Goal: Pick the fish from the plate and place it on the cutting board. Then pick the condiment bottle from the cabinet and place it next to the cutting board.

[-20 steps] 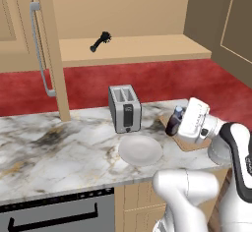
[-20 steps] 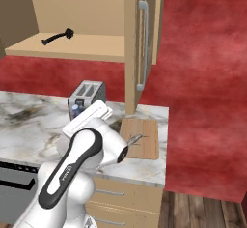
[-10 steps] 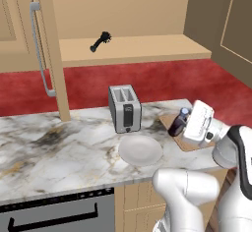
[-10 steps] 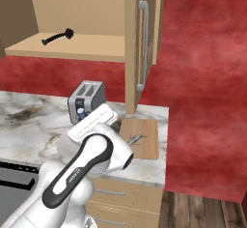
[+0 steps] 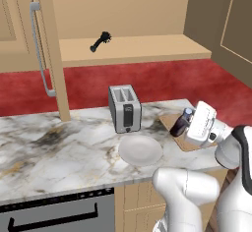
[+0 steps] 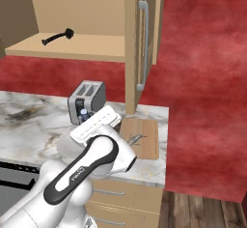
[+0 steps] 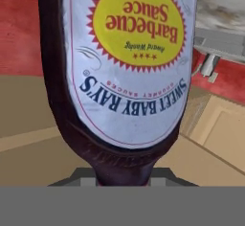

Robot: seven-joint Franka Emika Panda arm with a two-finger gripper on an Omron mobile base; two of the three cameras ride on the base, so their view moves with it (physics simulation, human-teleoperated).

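The gripper point(image 5: 184, 127) has carried the condiment bottle point(image 5: 180, 123) down and toward the right end of the desk point(image 5: 59, 142) over the last second; it now hangs in the air short of the cutting board point(image 5: 173, 121), to the board's left, tilted with its blue cap uppermost. The jaws are pinching the bottle; in the hand view its label point(image 7: 131, 52) reads upside down. The fish point(image 6: 135, 138) already lies on the cutting board point(image 6: 144, 137) near the desk's right front corner, and the plate point(image 5: 140, 150) sits bare toward the front edge, so the first half of the task looks done. What remains, by my reading, is to set the bottle on the desk beside the board, not on it.

Count: one bottle, one fish, one plate, one cutting board, one toaster point(image 5: 124, 108) behind the plate, one black brush-like tool point(image 5: 100, 41) on the cabinet point(image 5: 133, 49) shelf.
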